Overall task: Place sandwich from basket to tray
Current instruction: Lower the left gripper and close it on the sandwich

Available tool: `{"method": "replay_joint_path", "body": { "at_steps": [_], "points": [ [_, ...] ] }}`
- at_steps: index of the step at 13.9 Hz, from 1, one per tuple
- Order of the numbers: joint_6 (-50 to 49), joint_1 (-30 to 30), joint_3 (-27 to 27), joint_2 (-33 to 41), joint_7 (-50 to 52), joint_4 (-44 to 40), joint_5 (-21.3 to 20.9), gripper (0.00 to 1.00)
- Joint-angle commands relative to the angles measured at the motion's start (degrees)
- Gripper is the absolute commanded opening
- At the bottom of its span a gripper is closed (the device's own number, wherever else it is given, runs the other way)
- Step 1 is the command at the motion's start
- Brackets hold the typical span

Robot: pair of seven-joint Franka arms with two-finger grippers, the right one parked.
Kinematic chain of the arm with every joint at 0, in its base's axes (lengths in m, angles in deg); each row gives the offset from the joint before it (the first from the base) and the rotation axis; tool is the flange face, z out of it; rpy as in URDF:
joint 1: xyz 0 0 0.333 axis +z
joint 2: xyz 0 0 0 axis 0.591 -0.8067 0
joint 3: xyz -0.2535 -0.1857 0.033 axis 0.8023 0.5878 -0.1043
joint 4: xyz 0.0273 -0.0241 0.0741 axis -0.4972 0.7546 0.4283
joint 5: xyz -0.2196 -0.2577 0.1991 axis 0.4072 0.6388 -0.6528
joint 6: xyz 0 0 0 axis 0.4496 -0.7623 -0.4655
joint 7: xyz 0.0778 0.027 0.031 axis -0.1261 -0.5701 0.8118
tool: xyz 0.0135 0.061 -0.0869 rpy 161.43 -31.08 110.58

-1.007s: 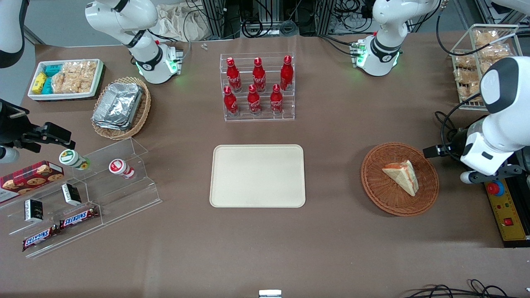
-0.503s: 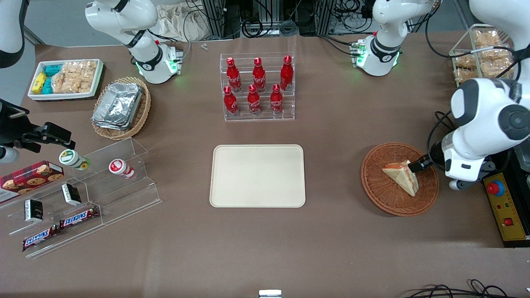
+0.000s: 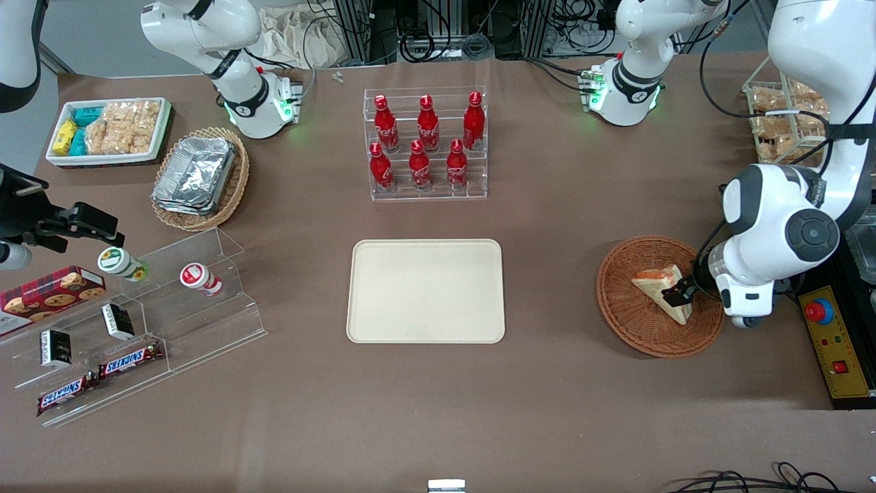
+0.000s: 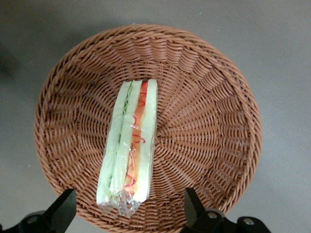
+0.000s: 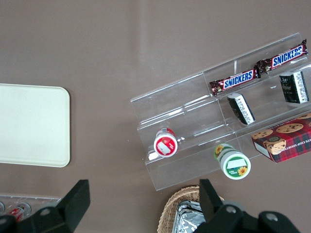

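The sandwich (image 3: 658,286), a plastic-wrapped white wedge with red and green filling, lies in the reddish-brown wicker basket (image 3: 619,308) toward the working arm's end of the table. My gripper (image 3: 675,295) hangs open well above it, over the sandwich's end nearer the front camera. In the left wrist view the sandwich (image 4: 129,148) lies edge-up in the basket (image 4: 221,102). The gripper (image 4: 127,213) is not yet down around it, and its two fingertips (image 4: 64,208) stand well apart from the bread. The cream tray (image 3: 426,290) lies at the table's middle, also seen in the right wrist view (image 5: 30,124).
A clear rack of red bottles (image 3: 426,144) stands farther from the front camera than the tray. A yellow control box with a red button (image 3: 831,335) lies beside the basket. A wire basket of snacks (image 3: 787,116) sits at the table's corner.
The left arm has stayed over the basket. Its gripper has come down above the sandwich. The sandwich has not moved.
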Motion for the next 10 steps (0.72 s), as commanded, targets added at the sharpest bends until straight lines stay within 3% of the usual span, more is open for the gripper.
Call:
{"method": "replay_joint_path", "body": {
  "at_steps": [1, 6, 10],
  "points": [
    [2.3, 0.0, 0.4, -1.5, 5.1, 0.3, -1.5, 1.0],
    [2.5, 0.1, 0.4, -2.5, 5.2, 2.0, -1.6, 1.0],
    [2.7, 0.3, 0.4, -3.4, 5.3, 3.1, -4.0, 1.0]
  ]
}}
